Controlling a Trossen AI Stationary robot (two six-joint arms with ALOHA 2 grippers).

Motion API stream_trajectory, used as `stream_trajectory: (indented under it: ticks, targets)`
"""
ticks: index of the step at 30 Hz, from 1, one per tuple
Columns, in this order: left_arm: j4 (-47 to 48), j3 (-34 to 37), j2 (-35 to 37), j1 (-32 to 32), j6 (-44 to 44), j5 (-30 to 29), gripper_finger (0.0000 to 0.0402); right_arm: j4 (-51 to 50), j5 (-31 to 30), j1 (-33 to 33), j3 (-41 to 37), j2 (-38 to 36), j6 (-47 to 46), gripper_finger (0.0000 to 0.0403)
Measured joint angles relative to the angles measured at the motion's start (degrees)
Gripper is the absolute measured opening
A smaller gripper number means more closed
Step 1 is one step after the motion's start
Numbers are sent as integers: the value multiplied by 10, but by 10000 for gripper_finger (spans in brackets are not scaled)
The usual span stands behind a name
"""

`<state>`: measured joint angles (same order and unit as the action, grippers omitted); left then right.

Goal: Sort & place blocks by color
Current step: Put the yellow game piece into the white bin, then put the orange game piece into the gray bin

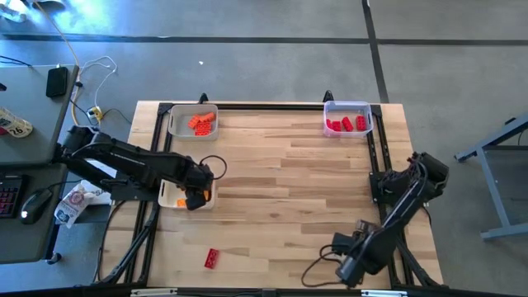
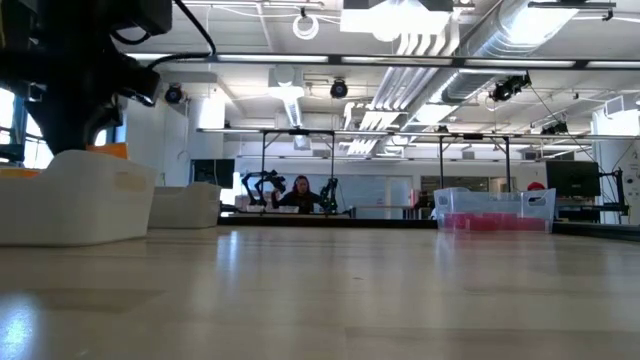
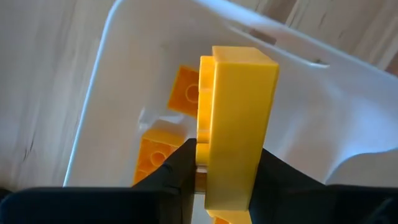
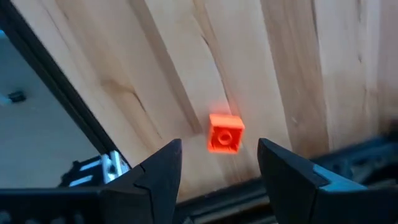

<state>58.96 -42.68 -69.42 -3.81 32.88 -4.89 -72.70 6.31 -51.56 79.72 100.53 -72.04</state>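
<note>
My left gripper (image 1: 196, 198) hangs over the white tray (image 1: 169, 196) at the table's left side, shut on a yellow block (image 3: 236, 118). Three yellow-orange blocks (image 3: 155, 152) lie on that tray's floor below it. My right gripper (image 4: 219, 155) stands open near the table's near right corner (image 1: 346, 264), pointing down. An orange-red block (image 4: 225, 132) lies flat on the wood beneath the gap between its fingers, untouched. A red block (image 1: 212, 258) lies on the table toward the near left. My left gripper pinches the yellow block's two broad faces at its lower part (image 3: 214, 168) between its two fingers (image 3: 177, 165), coming from above and pointing down. The block stands on edge in the hold, lifted clear above the tray floor.
A white tray with orange blocks (image 1: 198, 122) stands at the far left, a clear tray with red blocks (image 1: 346, 124) at the far right. A black frame rail (image 4: 56, 99) runs close beside my right gripper. The middle of the wooden table (image 1: 289, 181) is bare.
</note>
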Motion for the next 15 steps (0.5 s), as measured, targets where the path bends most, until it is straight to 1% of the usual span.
stream_trajectory:
  ticks: [3, 9, 15]
  targets:
    - [0, 0, -19, 0, 0, 0, 100, -14, 2, -20, 0, 0, -27, 195]
    - [-1, 0, -38, 0, 0, -1, 136, -15, 2, -54, 0, 0, -27, 195]
    - [0, 0, -39, 0, 0, -1, 175, -19, -24, -86, 0, 0, -31, 195]
